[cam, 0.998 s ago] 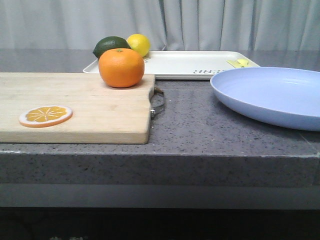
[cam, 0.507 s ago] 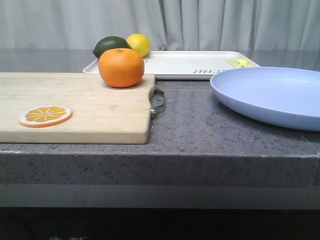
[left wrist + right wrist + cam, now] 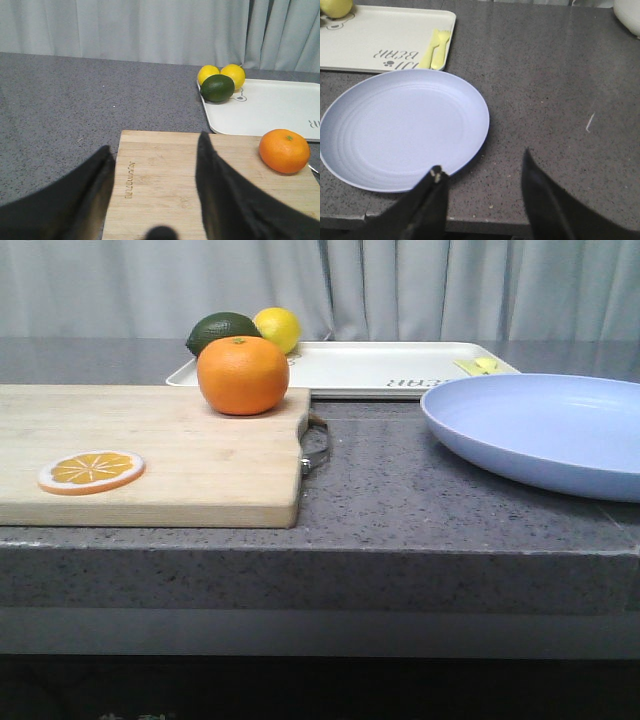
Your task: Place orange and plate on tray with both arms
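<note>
Orange (image 3: 242, 375) sitting on cutting board (image 3: 170, 455), far corner near tray (image 3: 380, 368). Plate (image 3: 545, 430) lying on counter, just beside tray. Left gripper (image 3: 155, 200) hovering over board, jaws apart, empty. Right gripper (image 3: 485, 200) hanging at plate's near rim, jaws apart, empty.

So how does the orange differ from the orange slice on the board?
The orange is a whole round fruit with a green stem dimple; the slice is a flat disc showing cut segments and a pale rim. The orange sits at the board's far corner by the handle, next to the tray; the slice lies at the near left. Both rest on the board, untouched by either arm.
</note>
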Controlling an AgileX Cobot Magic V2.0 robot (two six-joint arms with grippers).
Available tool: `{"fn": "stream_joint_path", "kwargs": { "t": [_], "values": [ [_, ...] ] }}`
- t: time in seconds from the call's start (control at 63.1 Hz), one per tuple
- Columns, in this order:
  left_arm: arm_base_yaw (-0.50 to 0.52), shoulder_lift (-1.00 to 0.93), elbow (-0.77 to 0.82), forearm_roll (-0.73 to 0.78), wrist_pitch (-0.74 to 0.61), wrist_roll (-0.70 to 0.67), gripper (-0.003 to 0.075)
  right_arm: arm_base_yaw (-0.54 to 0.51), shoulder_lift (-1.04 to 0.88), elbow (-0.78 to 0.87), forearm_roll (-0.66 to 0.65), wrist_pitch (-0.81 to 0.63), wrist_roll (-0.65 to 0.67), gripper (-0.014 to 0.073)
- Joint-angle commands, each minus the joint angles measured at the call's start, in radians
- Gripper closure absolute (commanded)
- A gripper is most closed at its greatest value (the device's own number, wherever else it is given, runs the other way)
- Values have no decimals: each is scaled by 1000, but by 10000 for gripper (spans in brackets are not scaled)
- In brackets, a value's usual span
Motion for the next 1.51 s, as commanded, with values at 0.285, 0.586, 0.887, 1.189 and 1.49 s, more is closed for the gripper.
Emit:
{"fn": "stream_joint_path", "kwargs": {
  "t": [0.285, 0.586, 0.887, 1.189, 1.49],
  "values": [
    [-105, 153, -111, -46, 23, 122, 192, 0, 118, -129, -1, 123, -12, 23],
    [-303, 424, -241, -46, 20, 190, 192, 0, 196, -138, 24, 138, -12, 23],
    [-478, 728, -413, 4, 28, 194, 123, 0, 196, -138, 25, 114, -12, 23],
    [-494, 1019, -628, -22, 45, 189, 87, 0, 196, -138, 25, 102, -12, 23],
    [-512, 1246, -814, -29, 86, 189, 87, 0, 196, -138, 25, 101, -12, 23]
  ]
}}
